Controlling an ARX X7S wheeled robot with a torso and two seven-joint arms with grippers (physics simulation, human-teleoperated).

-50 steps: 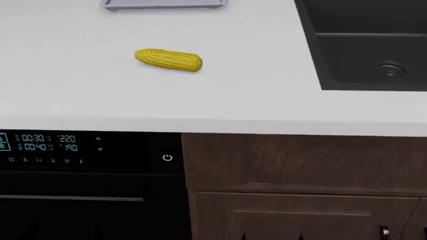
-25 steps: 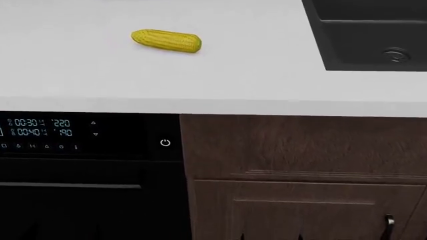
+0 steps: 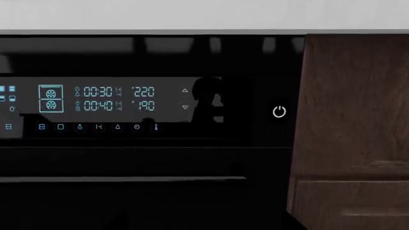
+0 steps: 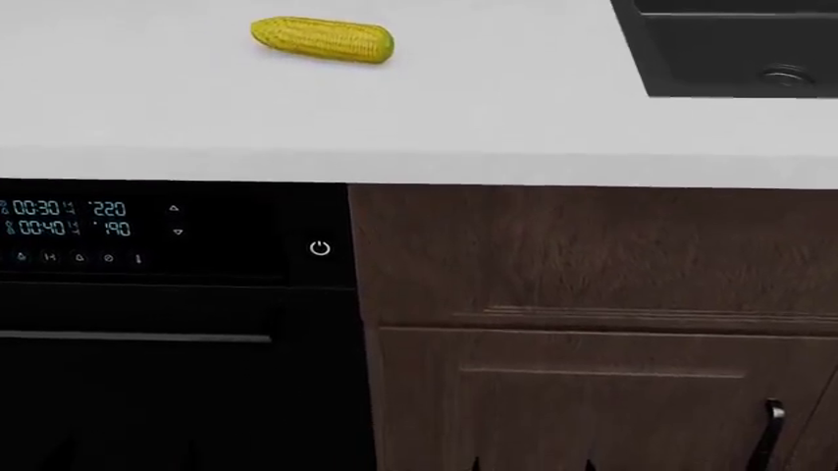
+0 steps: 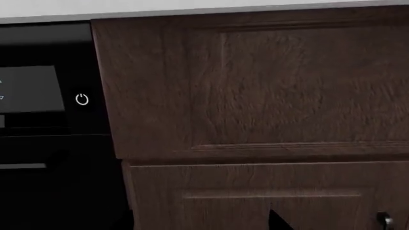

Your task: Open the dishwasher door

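Dishwasher door (image 4: 144, 392) shut, under the table's front edge, left of the wood cabinet (image 4: 590, 324). Glossy, stiff, hinged, likely heavy: grab the silver bar handle (image 4: 131, 337). Both claws in view, held open. Corn (image 4: 322, 39) on the table (image 4: 497, 108).

Small dark claw tips, no further detail.

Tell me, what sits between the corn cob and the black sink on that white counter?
Nothing. In the head view, the stretch of white counter between the corn cob and the sink is bare.
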